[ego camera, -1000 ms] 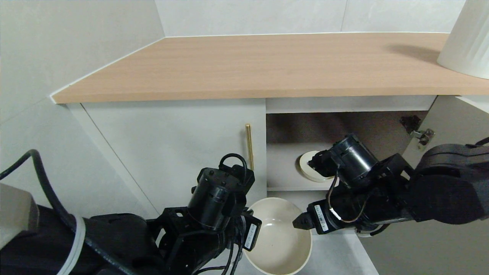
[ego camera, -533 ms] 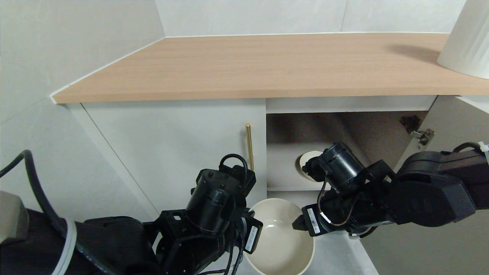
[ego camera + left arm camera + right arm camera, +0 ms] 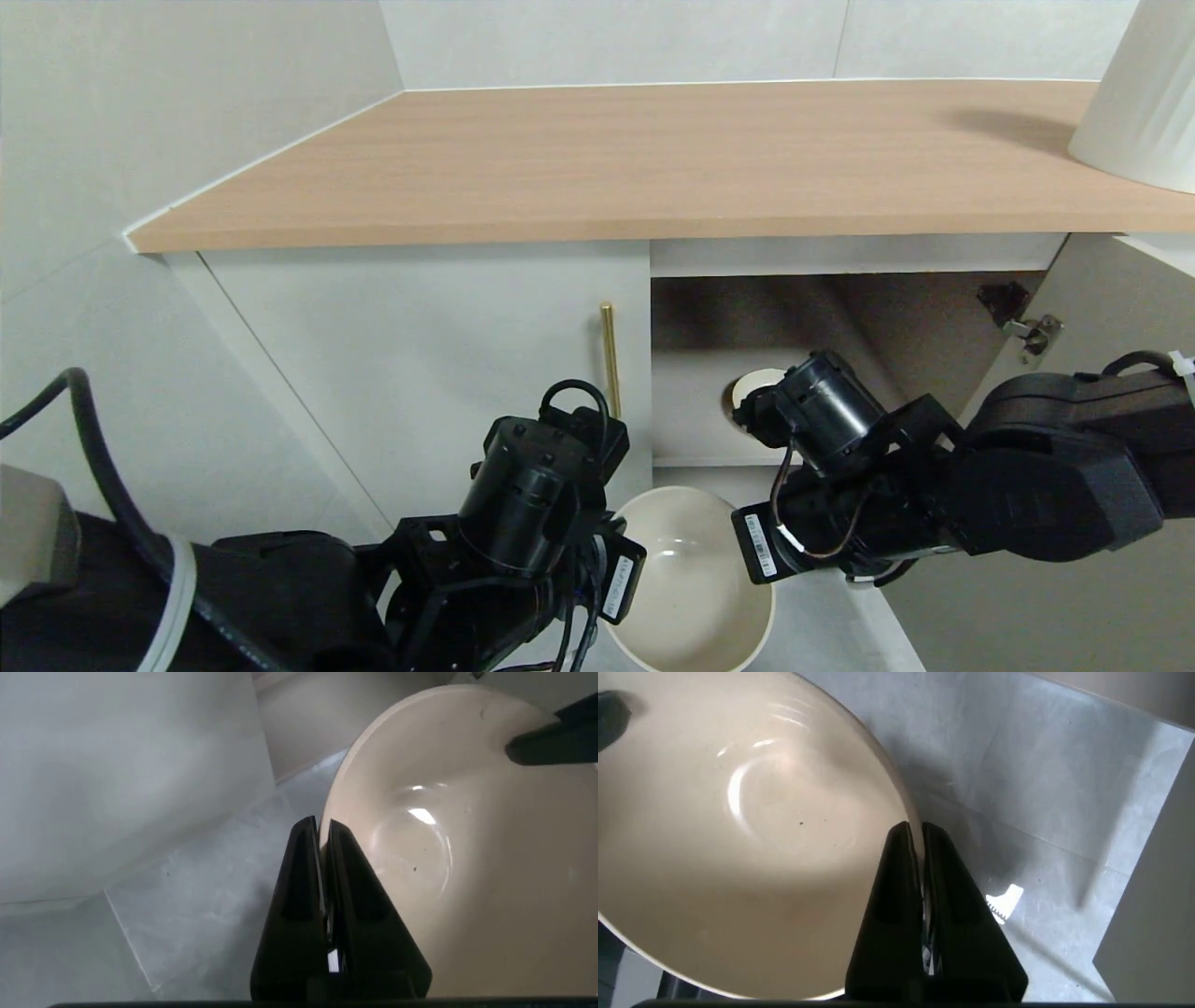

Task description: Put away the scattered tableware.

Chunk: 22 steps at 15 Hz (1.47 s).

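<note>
A cream bowl (image 3: pixel 686 583) hangs low in front of the open cabinet (image 3: pixel 840 317), held by both arms. My left gripper (image 3: pixel 618 577) is shut on the bowl's left rim, with its fingers (image 3: pixel 323 859) pinching the edge of the bowl (image 3: pixel 467 859). On the opposite rim my right gripper (image 3: pixel 754 557) is shut too; its fingers (image 3: pixel 920 859) clamp the edge of the bowl (image 3: pixel 738 840). The bowl is empty and tilted. A second pale dish (image 3: pixel 747 390) sits on the cabinet shelf behind my right wrist, partly hidden.
The left cabinet door (image 3: pixel 420 364) is closed, with a brass handle (image 3: pixel 608 359). The right door (image 3: pixel 1111 308) stands swung open. A wooden countertop (image 3: pixel 653 159) runs above, with a white ribbed container (image 3: pixel 1144 93) at its right end. Below the bowl lies grey floor (image 3: pixel 1046 793).
My right arm has come down slightly, and the bowl has sunk slightly lower and to the right. My left gripper has stayed shut on its rim, and my right one has now closed on it too.
</note>
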### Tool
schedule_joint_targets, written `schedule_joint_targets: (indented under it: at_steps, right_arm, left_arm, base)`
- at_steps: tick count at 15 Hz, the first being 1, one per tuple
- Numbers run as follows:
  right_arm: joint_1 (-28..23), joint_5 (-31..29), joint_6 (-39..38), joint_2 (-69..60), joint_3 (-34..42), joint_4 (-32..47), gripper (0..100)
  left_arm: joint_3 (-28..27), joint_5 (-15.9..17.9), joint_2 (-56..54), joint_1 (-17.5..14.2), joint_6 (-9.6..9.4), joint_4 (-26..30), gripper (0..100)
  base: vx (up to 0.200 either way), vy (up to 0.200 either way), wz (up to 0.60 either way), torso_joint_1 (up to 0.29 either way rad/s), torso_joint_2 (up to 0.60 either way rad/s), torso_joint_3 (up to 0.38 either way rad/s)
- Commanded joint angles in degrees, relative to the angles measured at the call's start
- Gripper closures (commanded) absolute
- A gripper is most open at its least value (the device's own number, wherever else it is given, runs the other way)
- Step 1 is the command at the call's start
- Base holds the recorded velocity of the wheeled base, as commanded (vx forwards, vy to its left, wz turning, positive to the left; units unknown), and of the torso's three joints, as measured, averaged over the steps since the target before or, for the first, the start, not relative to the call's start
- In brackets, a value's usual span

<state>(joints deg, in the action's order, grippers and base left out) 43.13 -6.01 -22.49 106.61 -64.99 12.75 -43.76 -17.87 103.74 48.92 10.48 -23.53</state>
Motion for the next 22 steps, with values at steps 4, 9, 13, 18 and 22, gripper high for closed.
schedule_joint_targets:
  at_steps: [4, 9, 13, 18, 22]
  right_arm:
    - [0.0, -0.2, -0.1, 0.0, 0.0, 0.1, 100]
    - [-4.8, -4.4, -5.7, -0.2, 0.2, -0.1, 100]
    - [-12.1, -7.6, -7.0, 3.3, 5.5, -22.6, 100]
    - [-18.1, -11.2, -8.1, 7.9, 3.6, -32.2, 100]
    - [-21.3, -15.1, -10.9, 11.8, -1.6, -32.2, 100]
  left_arm:
    - [0.1, -0.1, -0.2, 0.0, 0.06, 0.0, 0]
    - [0.1, -0.1, -0.3, -0.2, 0.15, 0.0, 0]
    - [0.1, -0.1, -0.5, -0.8, 0.15, 0.0, 0]
    - [0.1, -0.1, -0.5, -0.8, 0.15, 0.0, 0]
    - [0.1, -0.1, -0.9, -0.8, 0.15, 0.0, 0]
  base:
    - [0.000, 0.000, 0.00, 0.000, 0.00, 0.000]
    - [0.000, 0.000, 0.00, 0.000, 0.00, 0.000]
    - [0.000, 0.000, 0.00, 0.000, 0.00, 0.000]
    - [0.000, 0.000, 0.00, 0.000, 0.00, 0.000]
    - [0.000, 0.000, 0.00, 0.000, 0.00, 0.000]
